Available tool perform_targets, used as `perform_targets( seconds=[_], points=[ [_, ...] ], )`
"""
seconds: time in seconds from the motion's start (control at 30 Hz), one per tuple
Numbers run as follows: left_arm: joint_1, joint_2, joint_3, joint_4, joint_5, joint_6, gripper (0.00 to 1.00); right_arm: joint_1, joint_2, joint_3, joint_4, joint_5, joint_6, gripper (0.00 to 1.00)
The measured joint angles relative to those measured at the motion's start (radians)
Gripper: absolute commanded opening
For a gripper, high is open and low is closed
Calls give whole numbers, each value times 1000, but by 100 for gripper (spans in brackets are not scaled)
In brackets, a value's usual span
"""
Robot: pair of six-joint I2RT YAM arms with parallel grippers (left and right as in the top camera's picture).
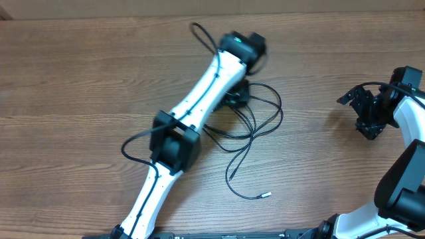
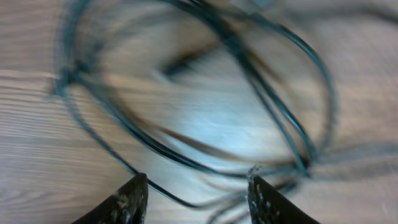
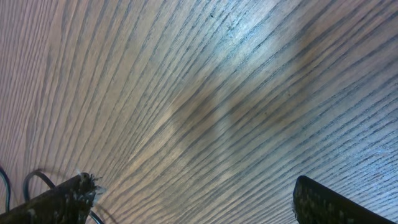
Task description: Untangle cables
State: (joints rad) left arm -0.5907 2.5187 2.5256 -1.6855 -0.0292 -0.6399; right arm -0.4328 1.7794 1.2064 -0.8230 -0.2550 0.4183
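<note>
The likeliest trouble starts at the left fingers (image 2: 127,202). They stand roughly half apart over the heap of cables (image 2: 303,163), with one thin strand running across the gap between them and several loops crossing just beyond. If they close down among the cables they may catch two or three cords at once, and a pull would then tighten the knot instead of freeing it. They may equally pinch nothing, since the cords are thin and lie flat on the wood. The left wrist view is smeared, so the aim is hard to judge. As far as it shows, these fingers clamp nothing, and I cannot tell whether the strand touches either of them. A second risk is dragging. From overhead the cables (image 1: 253,133) lie in overlapping loops just beside the end of the left arm (image 1: 199,93), and one long tail trails toward the near edge to a silver-tipped plug (image 1: 265,195). A lift from the middle would probably haul the whole bundle across the counter (image 1: 80,73), because nothing pins the other end. The right fingers (image 3: 68,199) are spread wide and empty, with bare wood grain between them. From overhead they sit well apart from the tangle on the far right, too far off to hold a strand down.
</note>
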Motion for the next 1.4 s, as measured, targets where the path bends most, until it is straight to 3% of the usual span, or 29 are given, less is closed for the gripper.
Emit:
perform_targets(
  seconds=[0.1, 0.27, 0.43, 1.1, 1.17, 1.27, 1.4],
  points=[
    [64, 0, -9, -1, -9, -28, 51, 0, 0, 0, 0, 0, 0, 100],
    [126, 0, -81, -1, -13, -65, 40, 0, 0, 0, 0, 0, 0, 100],
    [135, 0, -146, -1, 10, -88, 49, 0, 0, 0, 0, 0, 0, 100],
    [135, 0, -307, -1, 31, -304, 50, 0, 0, 0, 0, 0, 0, 100],
    [135, 0, -312, 0, 24, -321, 47, 0, 0, 0, 0, 0, 0, 100],
    [135, 0, -327, 14, 15, -342, 32, 0, 0, 0, 1, 0, 0, 100],
    [135, 0, -343, 36, 9, -360, 29, 0, 0, 0, 1, 0, 0, 100]
  ],
)
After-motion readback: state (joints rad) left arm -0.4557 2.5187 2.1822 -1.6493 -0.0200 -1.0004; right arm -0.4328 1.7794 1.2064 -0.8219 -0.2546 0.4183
